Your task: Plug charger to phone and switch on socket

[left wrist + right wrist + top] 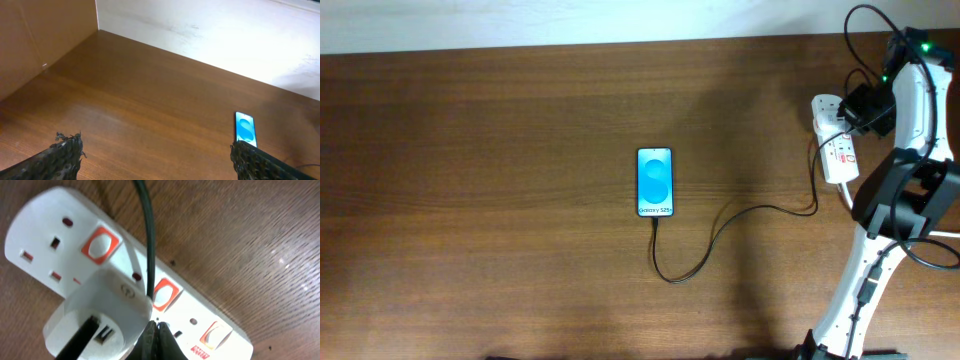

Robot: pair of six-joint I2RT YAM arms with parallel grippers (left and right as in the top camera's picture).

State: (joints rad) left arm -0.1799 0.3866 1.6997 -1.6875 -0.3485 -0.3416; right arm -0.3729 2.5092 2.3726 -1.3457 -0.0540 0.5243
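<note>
At counter [470,200] centre, charger [760,208] appears plugged into phone [655,183]; closed right fingers [150,342] at socket [45,235] switch, seemingly unpressed; left fingers [60,157] open, empty.

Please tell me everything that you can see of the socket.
The socket is a white plastic strip with a rounded end, lying flat on the wooden table, towards its right side. It has three-pin outlets, each beside an orange-red switch. A white adapter is plugged into one outlet, with the charger in its port. The shut right gripper is right by the middle switch; whether it touches the strip, I cannot tell.
</note>
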